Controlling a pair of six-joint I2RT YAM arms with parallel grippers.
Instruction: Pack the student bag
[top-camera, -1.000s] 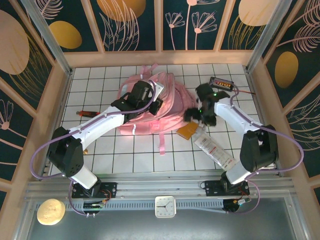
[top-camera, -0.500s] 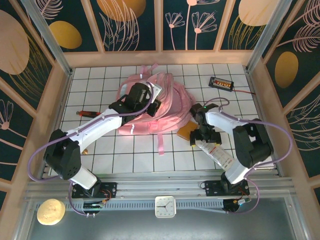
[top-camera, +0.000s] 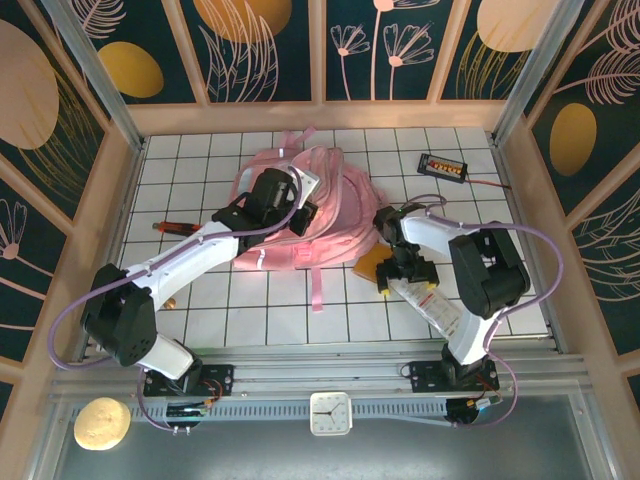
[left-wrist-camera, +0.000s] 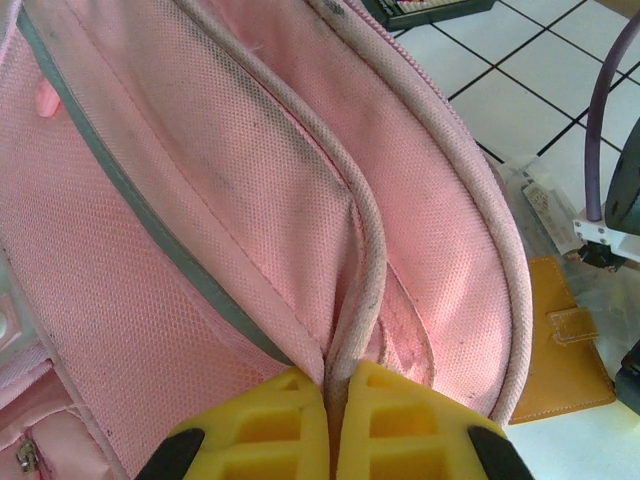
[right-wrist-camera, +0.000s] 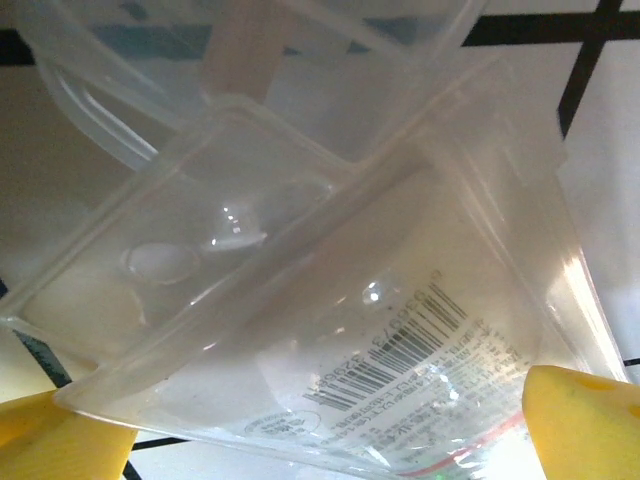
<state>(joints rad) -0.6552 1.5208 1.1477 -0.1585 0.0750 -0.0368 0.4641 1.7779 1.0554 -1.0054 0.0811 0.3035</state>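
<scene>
On the student bag (left-wrist-camera: 200, 200) the left pincer (left-wrist-camera: 329, 382) clamps (right pincer (right-wrist-camera: 320, 430) wide).

Right end effector (top-camera: 403, 272) lower, over packet (top-camera: 434, 305)

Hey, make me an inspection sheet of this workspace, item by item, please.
Surface: white tiled table, grid lines plain.
Job's things: student bag lying mid-table.
Clutter: clear package, tan wallet, red stick, black gadget.
Tools: left tool shut on the student bag's piped edge; right tool open, astride the clear package.
Cables: purple cables loop off both arms.
Surroundings: floral wall panels; clock on the near rail.
</scene>
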